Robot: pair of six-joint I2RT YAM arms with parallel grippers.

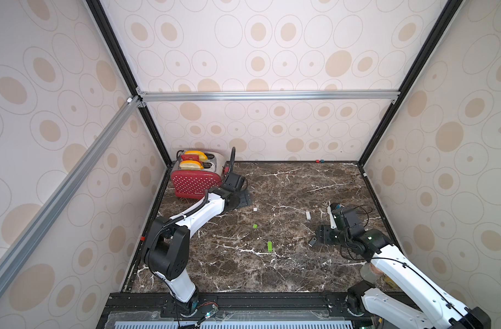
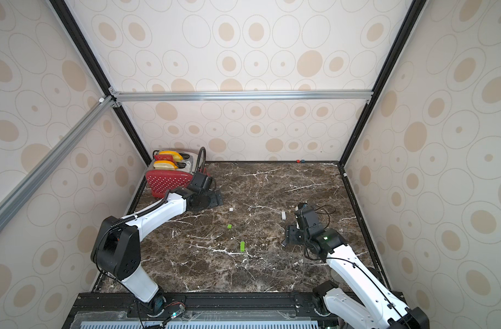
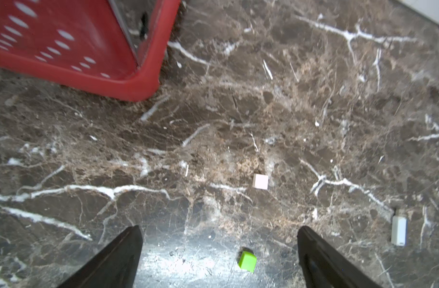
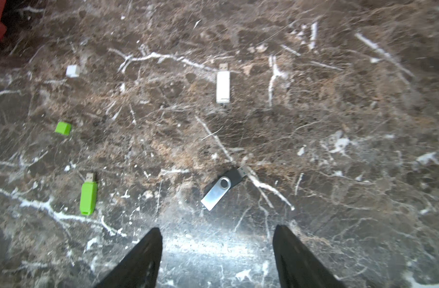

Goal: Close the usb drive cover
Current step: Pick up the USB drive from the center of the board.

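Three usb drives lie open on the marble table. A black usb drive with a swung-out metal cover (image 4: 222, 188) (image 1: 312, 242) (image 2: 284, 243) lies just ahead of my right gripper (image 4: 217, 230) (image 1: 323, 236), which is open and empty. The green drive (image 4: 88, 197) (image 1: 269, 246) and white drive (image 4: 223, 86) (image 1: 308, 215) show bare plugs. The green cap (image 3: 247, 261) (image 1: 255, 226) and white cap (image 3: 260, 181) (image 1: 255, 209) lie apart from them. My left gripper (image 3: 218, 228) (image 1: 240, 199) is open and empty, with the green cap on the table between its fingers.
A red toaster (image 1: 195, 176) (image 3: 71, 45) holding bread stands in the back left corner, right beside my left wrist. Small red and blue bits (image 1: 319, 161) lie against the back wall. A round clear object (image 1: 368, 272) sits under my right forearm at the front right.
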